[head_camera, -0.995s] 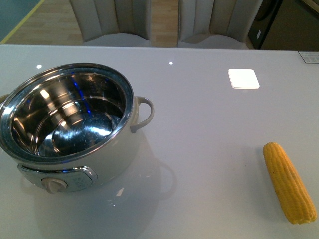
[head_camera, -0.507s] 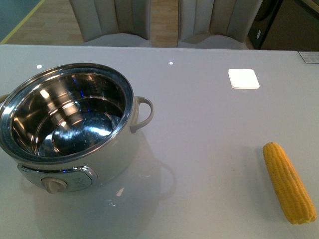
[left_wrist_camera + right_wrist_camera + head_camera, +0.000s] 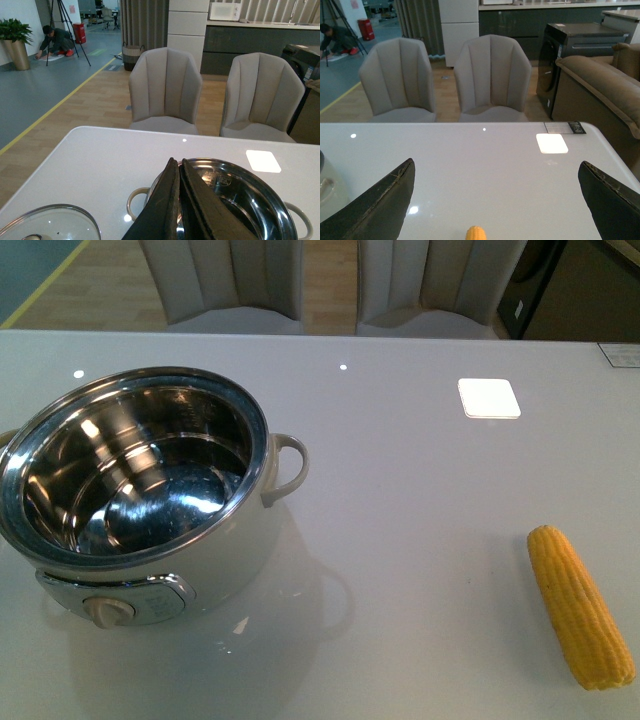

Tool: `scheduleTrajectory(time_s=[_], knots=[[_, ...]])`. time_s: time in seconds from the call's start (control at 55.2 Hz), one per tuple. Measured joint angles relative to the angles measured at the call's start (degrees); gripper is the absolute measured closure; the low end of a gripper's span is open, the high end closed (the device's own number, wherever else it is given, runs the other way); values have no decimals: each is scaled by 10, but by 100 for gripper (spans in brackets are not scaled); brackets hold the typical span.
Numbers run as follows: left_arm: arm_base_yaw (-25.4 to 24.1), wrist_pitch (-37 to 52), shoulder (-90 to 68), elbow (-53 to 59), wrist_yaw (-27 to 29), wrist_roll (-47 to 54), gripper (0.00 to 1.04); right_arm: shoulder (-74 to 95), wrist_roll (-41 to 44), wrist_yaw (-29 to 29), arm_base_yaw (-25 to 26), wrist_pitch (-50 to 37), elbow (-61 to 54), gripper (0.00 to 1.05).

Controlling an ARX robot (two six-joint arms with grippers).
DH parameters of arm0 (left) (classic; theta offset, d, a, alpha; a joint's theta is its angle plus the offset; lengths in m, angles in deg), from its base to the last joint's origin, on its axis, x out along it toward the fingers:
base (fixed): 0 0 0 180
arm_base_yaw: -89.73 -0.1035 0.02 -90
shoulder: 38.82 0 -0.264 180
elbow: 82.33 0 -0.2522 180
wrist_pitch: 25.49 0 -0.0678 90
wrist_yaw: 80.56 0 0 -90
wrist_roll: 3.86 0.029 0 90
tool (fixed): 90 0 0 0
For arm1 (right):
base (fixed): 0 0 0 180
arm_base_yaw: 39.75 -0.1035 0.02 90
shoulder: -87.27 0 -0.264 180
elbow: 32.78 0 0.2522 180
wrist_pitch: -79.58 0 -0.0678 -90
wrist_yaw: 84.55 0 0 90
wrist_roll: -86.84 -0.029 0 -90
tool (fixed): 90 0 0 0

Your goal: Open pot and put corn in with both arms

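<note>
The corn [image 3: 580,608] lies flat near the bench's near right corner. Its long axis runs near-to-far, with the far end angled slightly left. Bare bench [image 3: 430,530] separates it from the uncovered pot [image 3: 245,545] at the left edge. Left gripper [image 3: 176,162]: fingers pressed together. Right gripper [image 3: 496,165]: spread wide, holding nothing.

Glossy white desk [image 3: 430,490], with a bright square light patch [image 3: 489,397] toward the far right. Two padded grey chairs [image 3: 165,85] side by side at the far edge. Beyond, wooden floor [image 3: 100,100], potted plant [image 3: 15,35], crouching person [image 3: 55,40], microwave [image 3: 225,11] on a counter, brown sofa [image 3: 605,85]
</note>
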Motion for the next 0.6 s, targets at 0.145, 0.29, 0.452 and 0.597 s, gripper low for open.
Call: scheduleTrajectory(time_s=[0.145,0.29,0.452,0.597], knots=[[0,-24,24,0,0,0,101,0,0,0,0,0,0,9],[0,-122,103,0,0,0,101,0,0,0,0,0,0,9],[0,-133,129,0,0,0,101,0,0,0,0,0,0,9],[0,-134,130,0,0,0,86,0,0,0,0,0,0,9]])
